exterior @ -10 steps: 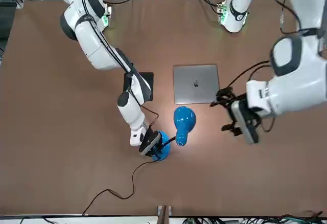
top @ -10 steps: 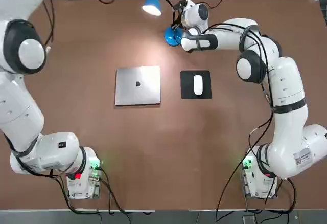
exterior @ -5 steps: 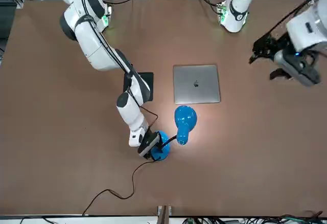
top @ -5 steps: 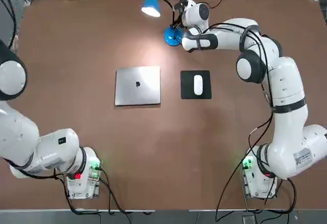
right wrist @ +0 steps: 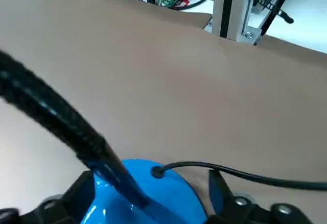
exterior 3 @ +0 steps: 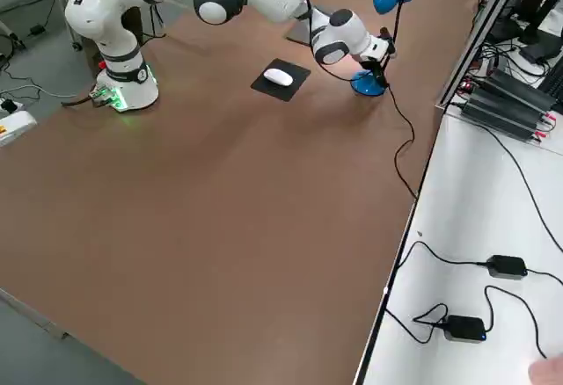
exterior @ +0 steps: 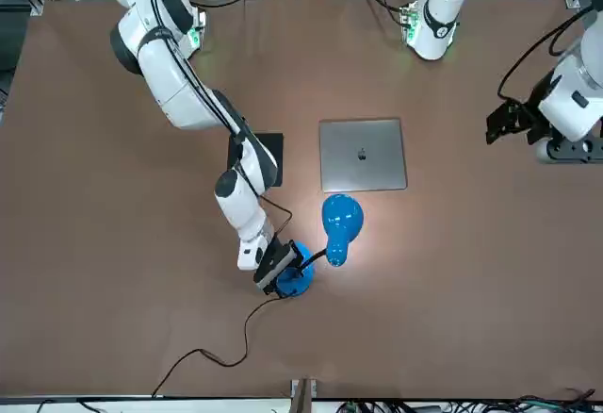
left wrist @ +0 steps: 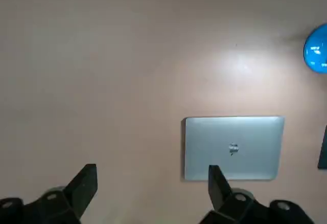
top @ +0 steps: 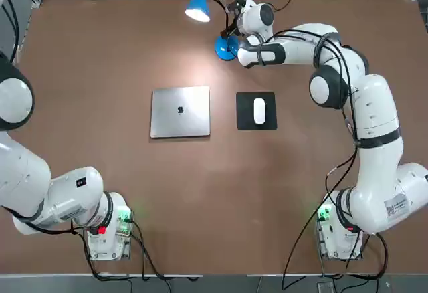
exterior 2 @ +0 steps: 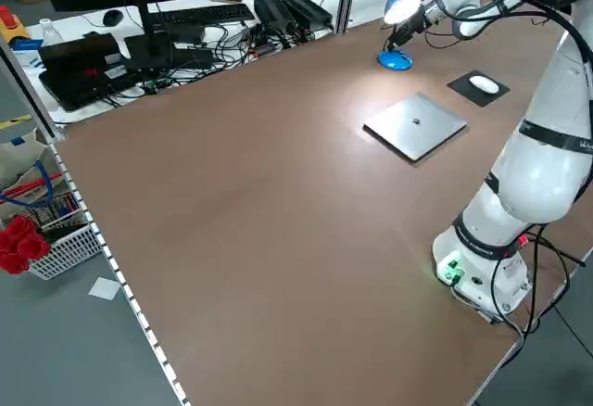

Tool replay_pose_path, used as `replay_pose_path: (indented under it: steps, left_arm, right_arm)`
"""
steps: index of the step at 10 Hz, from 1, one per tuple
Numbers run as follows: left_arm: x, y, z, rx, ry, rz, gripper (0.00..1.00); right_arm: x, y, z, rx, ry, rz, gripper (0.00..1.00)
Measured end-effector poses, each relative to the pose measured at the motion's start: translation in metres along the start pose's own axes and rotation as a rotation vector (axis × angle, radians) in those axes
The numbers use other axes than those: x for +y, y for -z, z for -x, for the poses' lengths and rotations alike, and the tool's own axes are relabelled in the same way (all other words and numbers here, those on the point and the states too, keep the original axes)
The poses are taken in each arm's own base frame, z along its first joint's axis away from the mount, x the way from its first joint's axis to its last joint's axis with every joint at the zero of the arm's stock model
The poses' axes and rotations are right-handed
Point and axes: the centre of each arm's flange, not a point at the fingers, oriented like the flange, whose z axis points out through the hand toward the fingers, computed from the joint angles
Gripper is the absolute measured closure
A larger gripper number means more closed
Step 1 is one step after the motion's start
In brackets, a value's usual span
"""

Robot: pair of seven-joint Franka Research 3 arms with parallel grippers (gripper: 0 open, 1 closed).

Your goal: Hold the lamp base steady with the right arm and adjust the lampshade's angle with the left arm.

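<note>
The lamp base (top: 224,48) is a glossy blue disc at the table's far edge, with a thin black neck and cord. My right gripper (top: 231,41) reaches to it. In the right wrist view its fingers (right wrist: 84,191) stand open on either side of the base (right wrist: 153,183). The bright blue lampshade (top: 198,2) hangs over the table on the neck, lit and tilted toward the laptop. My left gripper (exterior: 513,125) is far off at the robot's left, high above the table. In its own wrist view it (left wrist: 150,172) is open with nothing between the fingers.
A closed silver laptop (top: 180,111) lies mid-table. Beside it a white mouse (top: 259,110) rests on a black pad. The lamp's black cord (exterior: 221,352) runs to the far edge. Cables and power bricks (exterior 3: 466,326) lie on the white bench beyond.
My left gripper has drawn away from the lampshade, up and toward the robot's left. The right gripper's fingers have spread apart around the base. The lamp has stayed put.
</note>
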Motion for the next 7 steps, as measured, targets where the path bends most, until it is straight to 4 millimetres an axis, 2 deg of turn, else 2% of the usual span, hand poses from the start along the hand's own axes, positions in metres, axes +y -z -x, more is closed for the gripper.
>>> replay_pose_path:
  steps: [2,4,6,7]
  left_arm:
    - [-0.014,-0.014,-0.004,0.030,0.038,0.016,0.01]
    - [-0.026,-0.014,-0.001,0.049,0.073,0.013,0.01]
    - [-0.037,-0.007,0.007,0.071,0.100,0.019,0.01]
    - [-0.044,-0.003,0.011,0.085,0.103,0.016,0.01]
  right_arm:
    - [-0.008,0.017,-0.007,-0.005,-0.007,-0.004,0.00]
    - [-0.005,0.063,-0.017,-0.033,0.000,0.015,0.00]
    - [0.020,0.138,-0.029,-0.168,-0.011,0.074,0.00]
    - [0.030,0.187,-0.040,-0.275,-0.034,0.118,0.00]
